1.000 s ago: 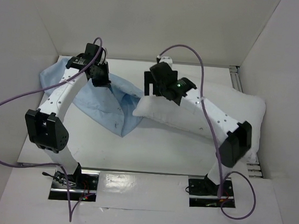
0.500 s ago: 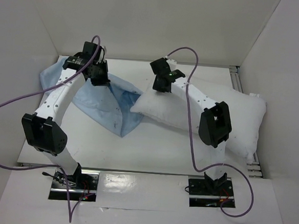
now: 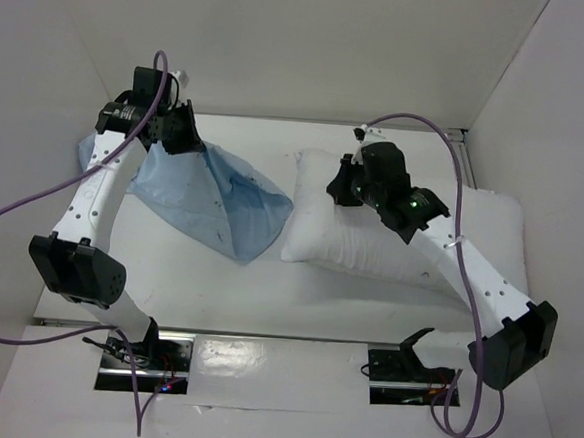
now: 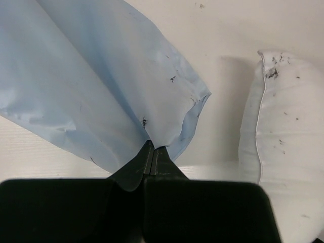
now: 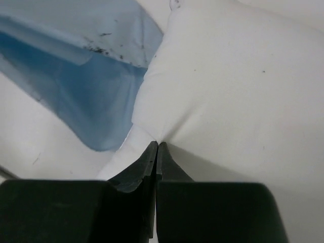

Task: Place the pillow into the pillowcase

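The light blue pillowcase [image 3: 213, 195] hangs limp at the left of the table, pinched at its upper edge by my left gripper [image 3: 189, 144], which is shut on it. In the left wrist view the blue cloth [image 4: 101, 86] fans out from my shut tips [image 4: 153, 148]. The white pillow [image 3: 411, 242] lies on the right half of the table. My right gripper [image 3: 340, 185] is shut on a pinch of the pillow's cover near its left end. The right wrist view shows the pillow [image 5: 238, 86] puckering at my tips [image 5: 157, 143], with the pillowcase's open mouth [image 5: 86, 96] just left of it.
White walls enclose the table on three sides. A metal rail [image 3: 461, 151] runs along the right edge behind the pillow. Purple cables [image 3: 33, 201] loop off both arms. The arm bases [image 3: 402, 372] sit at the near edge.
My right gripper closed on the pillow and shifted right with it, so the pillow's left end pulled away from the pillowcase. My left gripper lifted the pillowcase up.
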Action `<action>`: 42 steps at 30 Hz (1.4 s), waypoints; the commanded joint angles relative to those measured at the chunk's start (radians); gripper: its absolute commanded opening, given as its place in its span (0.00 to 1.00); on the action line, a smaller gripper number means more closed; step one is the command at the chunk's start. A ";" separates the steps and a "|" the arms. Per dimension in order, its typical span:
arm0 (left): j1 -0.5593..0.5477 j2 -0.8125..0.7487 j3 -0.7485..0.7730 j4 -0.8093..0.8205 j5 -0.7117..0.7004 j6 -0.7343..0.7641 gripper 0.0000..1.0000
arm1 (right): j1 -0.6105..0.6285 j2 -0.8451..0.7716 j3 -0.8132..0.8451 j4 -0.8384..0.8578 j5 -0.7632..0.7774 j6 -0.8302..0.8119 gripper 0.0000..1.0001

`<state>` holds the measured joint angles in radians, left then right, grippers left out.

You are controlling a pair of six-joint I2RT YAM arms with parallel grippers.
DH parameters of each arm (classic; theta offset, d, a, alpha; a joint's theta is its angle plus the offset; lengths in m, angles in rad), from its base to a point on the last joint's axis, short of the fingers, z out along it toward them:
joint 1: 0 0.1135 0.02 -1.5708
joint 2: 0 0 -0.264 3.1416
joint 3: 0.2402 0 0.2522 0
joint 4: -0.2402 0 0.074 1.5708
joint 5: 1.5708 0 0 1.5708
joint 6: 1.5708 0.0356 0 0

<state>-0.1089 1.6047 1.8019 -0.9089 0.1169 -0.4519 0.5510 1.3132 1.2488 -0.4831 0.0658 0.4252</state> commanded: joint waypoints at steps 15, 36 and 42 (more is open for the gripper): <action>0.020 -0.031 -0.010 0.005 0.055 0.005 0.00 | 0.242 0.159 0.187 -0.100 -0.366 -0.286 0.00; 0.048 -0.031 -0.075 0.036 0.036 -0.004 0.00 | 0.305 0.101 0.232 -0.246 -0.310 -0.258 0.00; 0.048 -0.057 -0.075 0.036 0.036 -0.004 0.00 | 0.375 0.135 0.178 -0.199 -0.356 -0.233 0.00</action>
<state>-0.0669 1.5860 1.7279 -0.9043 0.1505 -0.4500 0.8932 1.4635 1.4216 -0.7349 -0.2295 0.1680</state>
